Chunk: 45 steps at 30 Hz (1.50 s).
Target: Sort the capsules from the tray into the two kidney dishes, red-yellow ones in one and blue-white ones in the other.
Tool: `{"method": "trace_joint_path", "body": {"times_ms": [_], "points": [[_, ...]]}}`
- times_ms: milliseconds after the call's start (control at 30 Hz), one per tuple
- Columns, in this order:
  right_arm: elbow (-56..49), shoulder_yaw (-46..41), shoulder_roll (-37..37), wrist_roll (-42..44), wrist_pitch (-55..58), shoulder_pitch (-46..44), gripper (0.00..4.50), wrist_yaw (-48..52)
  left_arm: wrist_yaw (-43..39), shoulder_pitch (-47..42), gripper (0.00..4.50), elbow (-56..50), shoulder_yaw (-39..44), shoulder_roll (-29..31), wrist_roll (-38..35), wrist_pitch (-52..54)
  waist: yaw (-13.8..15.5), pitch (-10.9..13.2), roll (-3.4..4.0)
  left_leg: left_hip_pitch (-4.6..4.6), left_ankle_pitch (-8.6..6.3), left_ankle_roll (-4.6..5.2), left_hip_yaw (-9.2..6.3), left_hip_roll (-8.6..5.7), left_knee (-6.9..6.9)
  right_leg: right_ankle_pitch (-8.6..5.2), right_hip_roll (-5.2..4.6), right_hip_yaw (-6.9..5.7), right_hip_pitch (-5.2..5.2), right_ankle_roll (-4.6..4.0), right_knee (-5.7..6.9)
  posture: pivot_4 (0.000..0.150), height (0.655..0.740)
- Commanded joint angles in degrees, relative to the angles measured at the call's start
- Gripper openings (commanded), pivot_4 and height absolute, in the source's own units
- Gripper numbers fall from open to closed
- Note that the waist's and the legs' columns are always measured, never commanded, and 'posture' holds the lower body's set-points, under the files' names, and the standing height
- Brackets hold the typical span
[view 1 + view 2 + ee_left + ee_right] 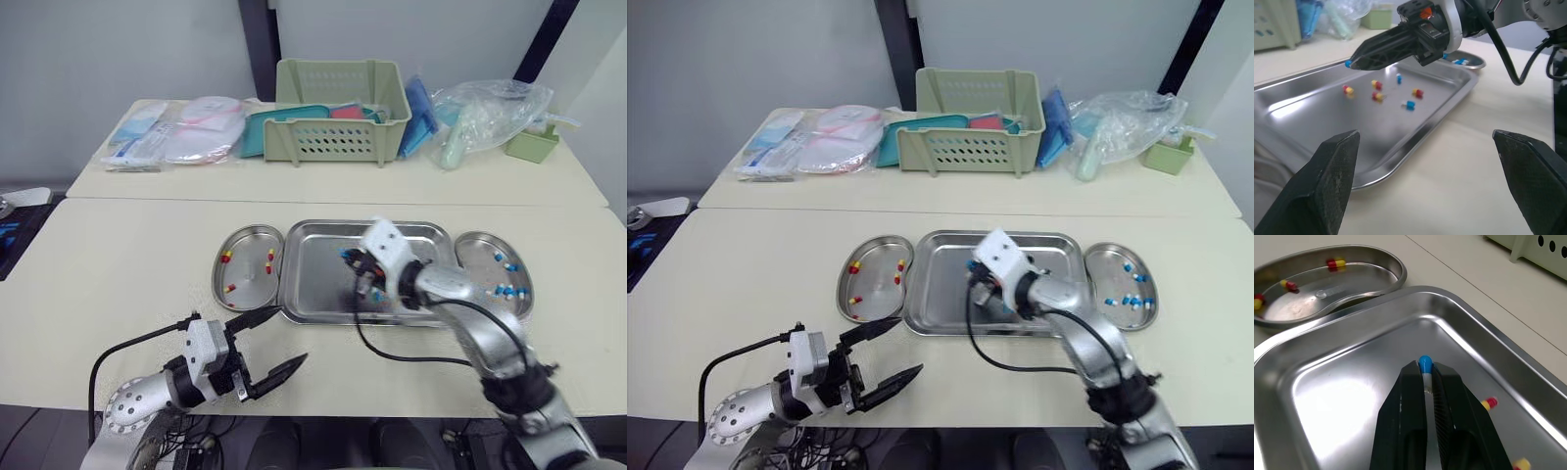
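With right gripper [1424,373], pinching blue-white capsule [1424,364] above tray [1352,396], bound for right kidney dish [480,276]; with left gripper [291,335], waiting spread apart.

Robot arms, silver metal. Left arm [147,392]: round flange [122,409] w/ screw holes, white left wrist block [206,340], looping black left cable [137,341]. Right arm [480,333]: white right wrist block [384,243], black right cable [402,357], orange mark [1425,13]. Left gripper [291,336] & right gripper [1425,368]: tapered black fingers.

Your cream counter [108,284] carries a rectangular steel tray [313,269], with a left steel kidney dish [249,276] and a right steel kidney dish [478,262] just beside it.
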Motion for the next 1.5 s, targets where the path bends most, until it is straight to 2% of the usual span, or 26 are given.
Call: {"method": "trace_joint_path", "body": {"times_ms": [33,233,433,867,1400,1467,1500], "points": [[-9.72,-11.06,-3.94,6.86,0.12,5.1,0.02,4.21,-4.11,-1.35,4.5,0.27,-0.16,-0.28,-3.14,-2.3,0.05,0.02,0.02,0.0,0.0,0.0,0.0,0.0,0.0,0.0,0.0,0.0,0.0,0.0,0.01,0.15,0.74],[-15.45,-29.42,-8.54,13.22,-0.49,17.7,0.02,5.21,-7.45,-3.1,4.5,3.74,-1.17,-3.49,-3.74,-5.84,-0.07,0.01,0.02,0.01,0.0,0.0,0.04,0.01,0.0,0.0,0.02,0.02,0.03,0.0,0.02,0.15,0.74],[-12.47,-39.05,-10.51,12.92,-2.91,26.84,0.02,4.07,-9.35,-4.57,4.5,6.49,-1.69,-4.72,-3.7,-6.99,-0.03,0.02,0.02,0.09,0.0,0.01,0.05,0.0,0.01,0.0,0.02,0.02,0.09,0.0,0.03,0.15,0.74],[-0.28,-39.28,-12.33,7.81,-8.4,29.72,0.02,-1.07,-8.3,-6.49,4.5,6.58,-2.97,-6.66,-2.24,-7.19,0.01,0.01,0.03,0.22,0.0,0.01,0.11,0.0,0.0,0.0,0.02,0.09,0.19,0.0,0.02,0.15,0.74],[2.26,-39.26,-13.52,7.8,-6.63,26.31,0.02,-4.14,-6.65,-7.28,4.5,6.58,-3.45,-7.19,-1.7,-7.75,0.04,0.01,0.03,0.22,0.0,0.01,0.12,0.0,0.0,0.0,0.02,0.09,0.2,0.01,0.02,0.15,0.74],[1.8,-39.72,-13.23,8.36,-5.95,25.93,0.69,-4.42,-6.72,-7.39,4.5,6.83,-3.46,-7.12,-1.73,-7.92,0.05,0.01,0.03,0.22,0.0,0.01,0.12,0.0,0.0,0.0,0.02,0.09,0.2,0.0,0.02,0.15,0.74],[1.55,-39.96,-13.09,8.71,-5.55,25.79,0.85,-4.53,-6.77,-7.46,4.5,6.94,-3.46,-7.08,-1.75,-7.97,0.05,0.01,0.03,0.22,0.0,0.01,0.12,0.0,0.0,0.0,0.02,0.09,0.2,0.0,0.02,0.15,0.74]]}}
